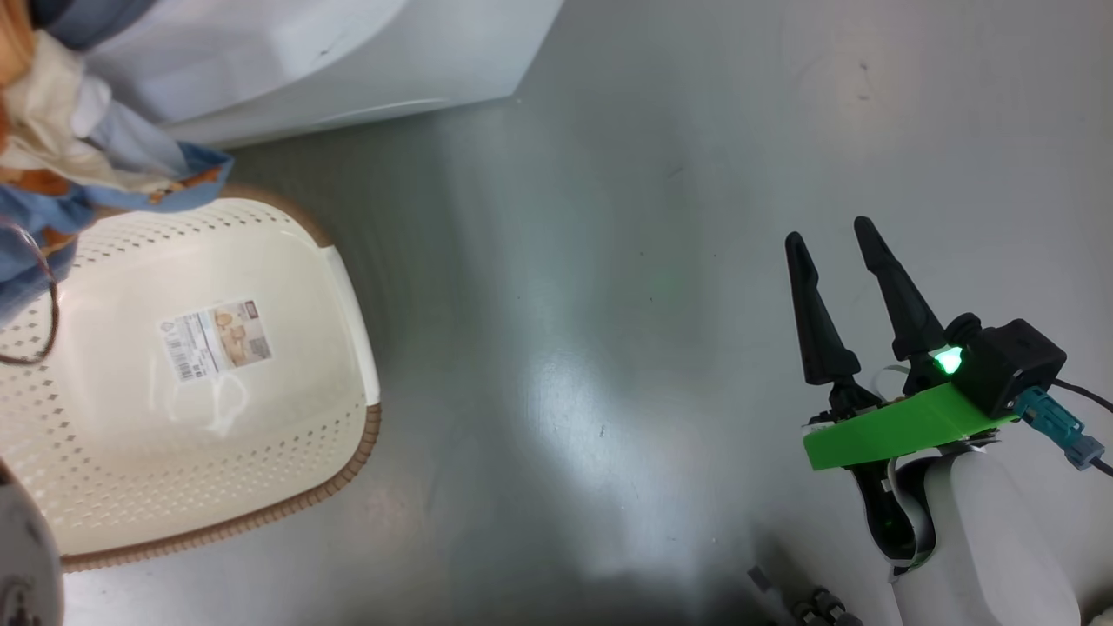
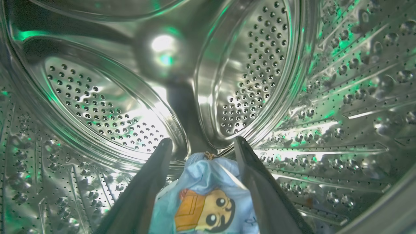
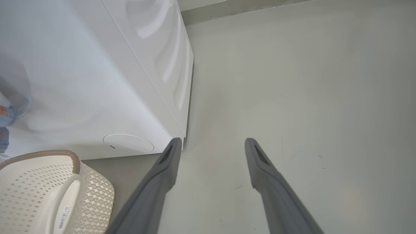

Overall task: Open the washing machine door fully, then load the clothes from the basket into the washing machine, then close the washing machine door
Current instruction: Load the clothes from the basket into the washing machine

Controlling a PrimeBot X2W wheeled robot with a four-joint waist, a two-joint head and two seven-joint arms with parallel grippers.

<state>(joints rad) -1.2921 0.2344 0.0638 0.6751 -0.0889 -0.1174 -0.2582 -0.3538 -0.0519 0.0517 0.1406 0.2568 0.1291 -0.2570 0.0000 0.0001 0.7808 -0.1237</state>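
Observation:
My left gripper (image 2: 203,141) is inside the washing machine's perforated steel drum (image 2: 341,97). Its fingers are spread open, and light blue bear-print clothes (image 2: 208,195) lie loosely between them. More blue and cream clothes (image 1: 52,174) hang at the head view's top left, over the far rim of the basket (image 1: 261,417). The cream basket's bottom shows bare, with a paper label on it. My right gripper (image 1: 830,233) is open and empty over the floor, right of the white washing machine (image 3: 81,81). The washing machine door is out of view.
Grey glossy floor (image 1: 609,304) stretches between the basket and my right arm. The machine's round service flap (image 3: 128,143) sits low at its front corner, just behind the basket (image 3: 39,175). A pale rounded robot part (image 1: 17,565) shows at the lower left.

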